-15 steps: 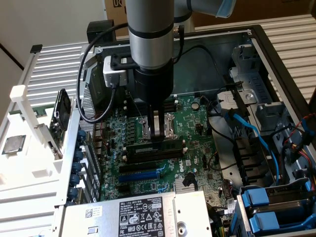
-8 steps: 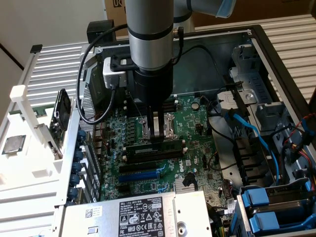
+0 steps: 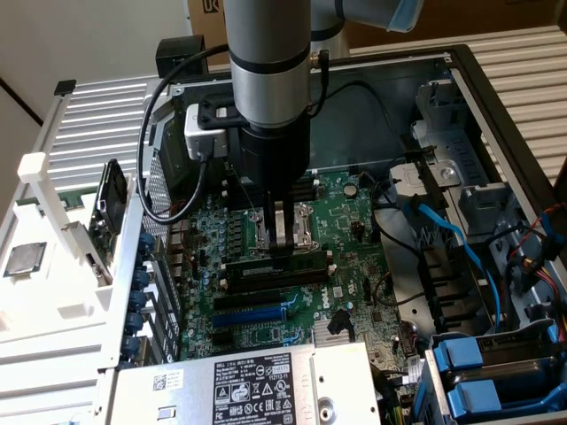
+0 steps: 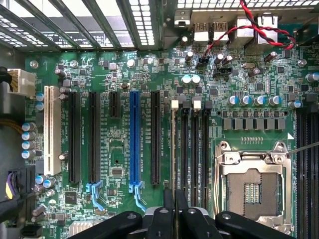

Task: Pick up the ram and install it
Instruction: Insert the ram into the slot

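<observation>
Exterior view: the motherboard [image 3: 354, 266] lies flat in the open case [image 3: 496, 106]. The end effector [image 3: 283, 248] is nearly closed, pinching the ram [image 3: 252, 261] mid-length. The stick sits right under it, on edge along the memory slots [image 4: 195, 149] beside the CPU socket [image 4: 254, 191]. I'd keep it plumb and press evenly.

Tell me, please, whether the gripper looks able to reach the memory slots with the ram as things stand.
Probably yes: the gripper, shut on the ram, hangs directly over the black memory slots, and nothing seems to stand between them.
</observation>
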You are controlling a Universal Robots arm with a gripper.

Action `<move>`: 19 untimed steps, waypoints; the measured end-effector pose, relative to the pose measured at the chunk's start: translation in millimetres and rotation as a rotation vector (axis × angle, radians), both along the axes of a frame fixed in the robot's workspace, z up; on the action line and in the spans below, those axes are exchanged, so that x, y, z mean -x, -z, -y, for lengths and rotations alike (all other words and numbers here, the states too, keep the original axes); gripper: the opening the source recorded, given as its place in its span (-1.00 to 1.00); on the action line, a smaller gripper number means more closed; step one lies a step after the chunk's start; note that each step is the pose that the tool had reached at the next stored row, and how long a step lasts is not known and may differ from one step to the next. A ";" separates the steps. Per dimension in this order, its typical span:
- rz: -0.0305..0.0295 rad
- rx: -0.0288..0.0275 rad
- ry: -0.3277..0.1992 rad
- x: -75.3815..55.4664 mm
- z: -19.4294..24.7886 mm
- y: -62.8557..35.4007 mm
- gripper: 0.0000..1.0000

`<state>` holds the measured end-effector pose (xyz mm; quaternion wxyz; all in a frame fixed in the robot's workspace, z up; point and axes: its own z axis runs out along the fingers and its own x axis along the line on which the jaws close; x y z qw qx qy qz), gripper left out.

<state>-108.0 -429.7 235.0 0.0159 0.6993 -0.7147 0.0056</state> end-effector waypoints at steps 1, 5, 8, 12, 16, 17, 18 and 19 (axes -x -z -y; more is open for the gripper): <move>0.0000 0.0000 0.000 -0.1 -0.3 0.0 -0.74; 0.0000 0.0001 0.000 0.0 -1.1 0.0 -0.74; 0.0010 0.0004 0.000 0.0 -1.1 0.0 -0.74; 0.0060 0.0011 0.000 0.0 -1.6 0.3 -0.74; 0.0071 0.0012 0.000 0.3 -1.6 0.6 -0.74; 0.0076 0.0012 0.000 0.5 -1.6 0.7 -0.74; 0.0083 0.0012 0.000 0.7 -1.5 0.8 -0.74; 0.0090 0.0012 0.000 0.7 -1.5 1.0 -0.74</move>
